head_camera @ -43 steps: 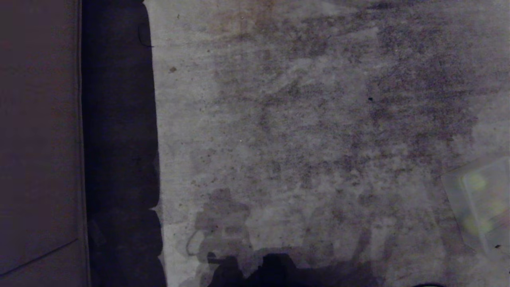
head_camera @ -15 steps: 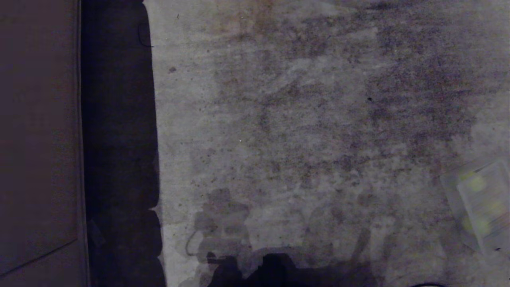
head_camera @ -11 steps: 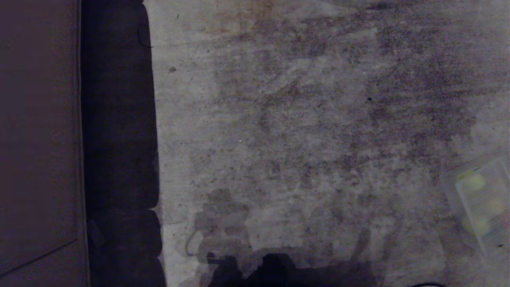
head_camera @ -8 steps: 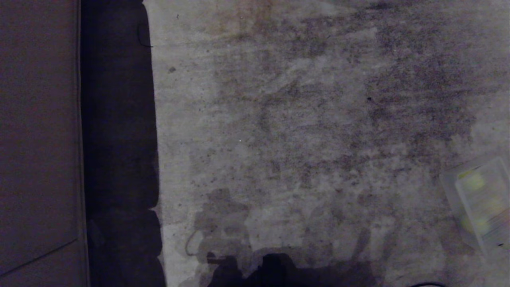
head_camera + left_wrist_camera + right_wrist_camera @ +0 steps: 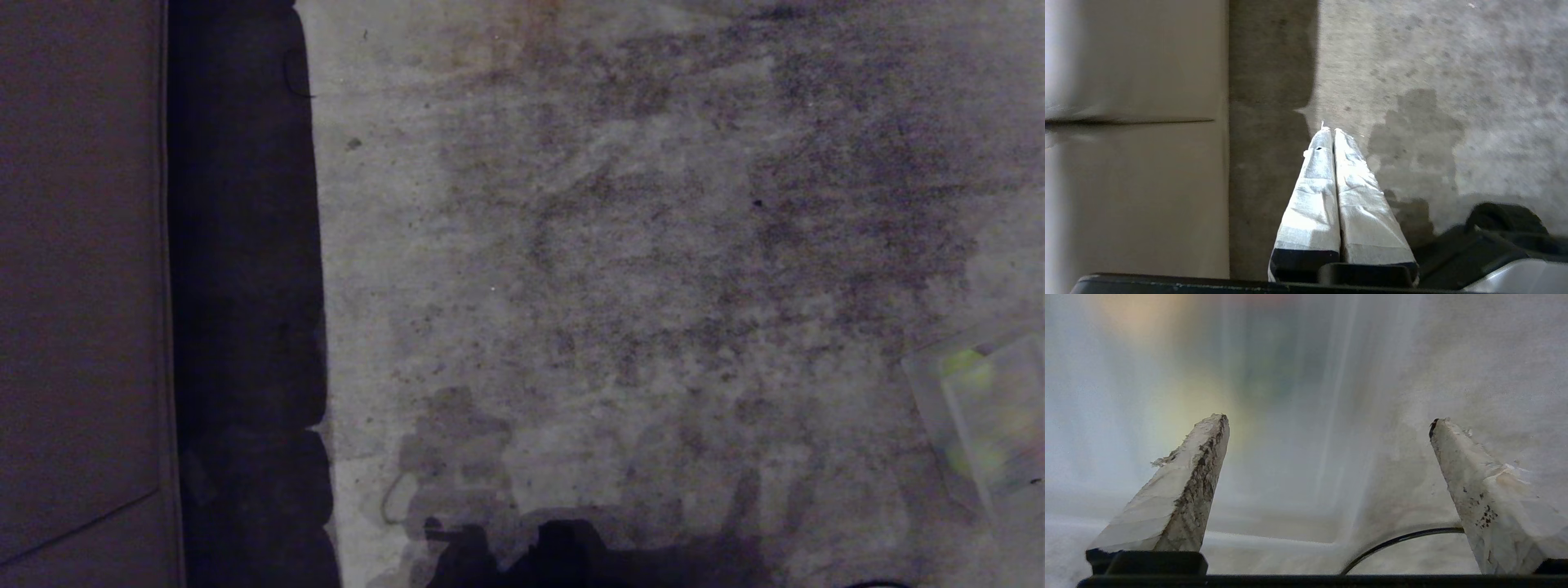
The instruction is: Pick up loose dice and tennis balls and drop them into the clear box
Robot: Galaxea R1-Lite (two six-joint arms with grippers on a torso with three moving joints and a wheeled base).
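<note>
- The right gripper (image 5: 1327, 424) hung with its jaws spread wide and empty, apparently just after a drop, the blurred wall of the clear box (image 5: 927, 384) directly ahead of it.
- Tennis balls (image 5: 967, 371) lay inside the box.
- The left gripper (image 5: 1333, 132) was parked above the floor (image 5: 612, 245), jaws pressed together.

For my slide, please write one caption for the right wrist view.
Open right gripper, nothing between its worn white fingers, above the blurred clear box.
</note>
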